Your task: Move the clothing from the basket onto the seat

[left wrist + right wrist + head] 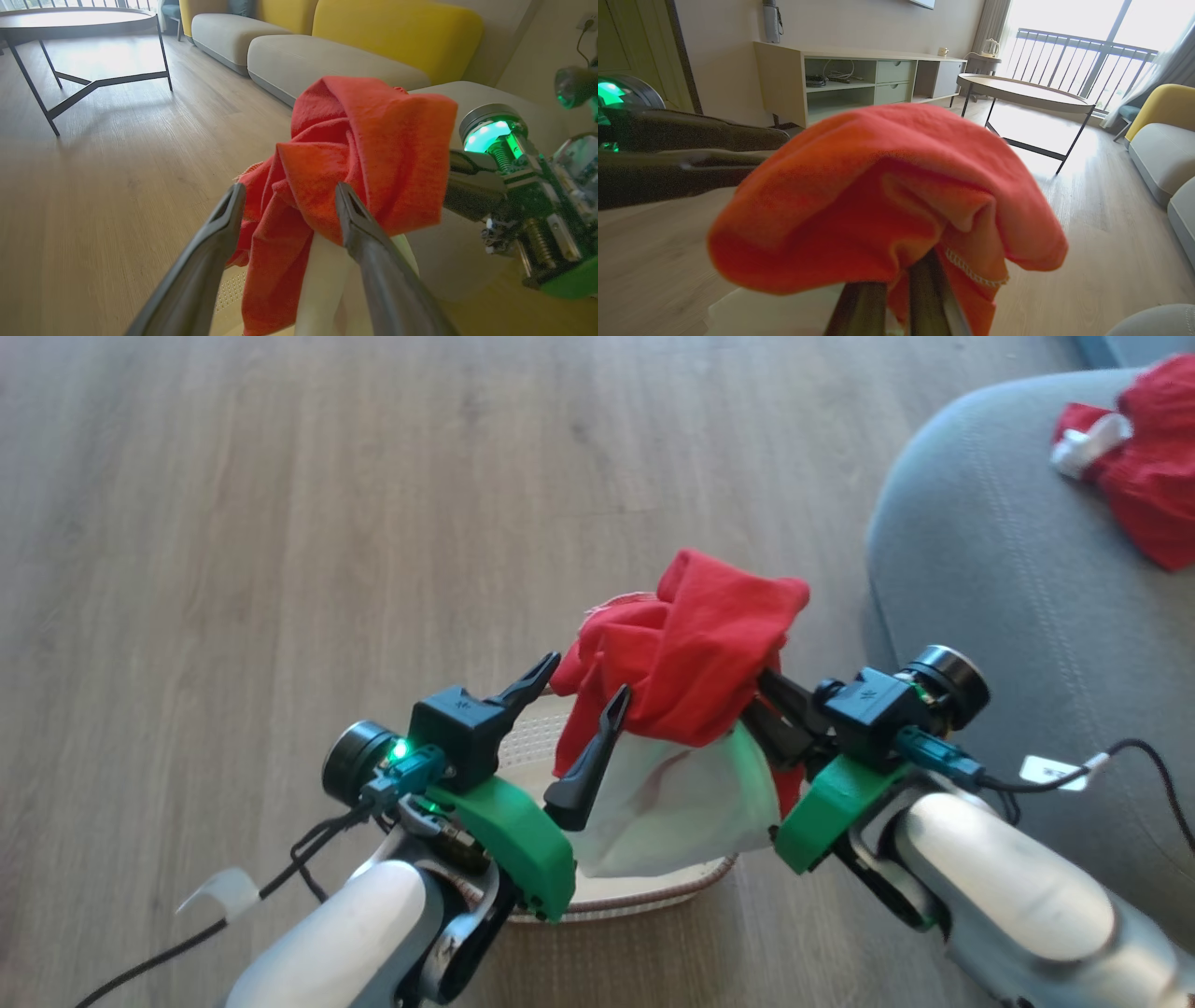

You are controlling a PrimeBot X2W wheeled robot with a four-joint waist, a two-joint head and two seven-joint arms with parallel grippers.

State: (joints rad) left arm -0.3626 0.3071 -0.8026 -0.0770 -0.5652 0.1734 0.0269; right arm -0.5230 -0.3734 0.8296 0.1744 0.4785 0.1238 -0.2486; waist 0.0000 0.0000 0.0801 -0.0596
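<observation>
The left gripper [586,677] hangs over the near-left of the basket [653,894], its fingers apart. Red cloth lies between and against them in the left wrist view, but they do not pinch it. It probably waits there to steady or gather the load. The red garment [691,653] is bunched up above the basket, with the white garment [681,803] hanging beneath it down to the rim. To the right, the right gripper [894,301] has its fingers nearly together under the red cloth, seemingly clamped on a fold, so it appears to carry the weight. The seat [1008,616] lies further right, just beside the basket. A second red piece [1153,476] with white trim lies on its far side.
</observation>
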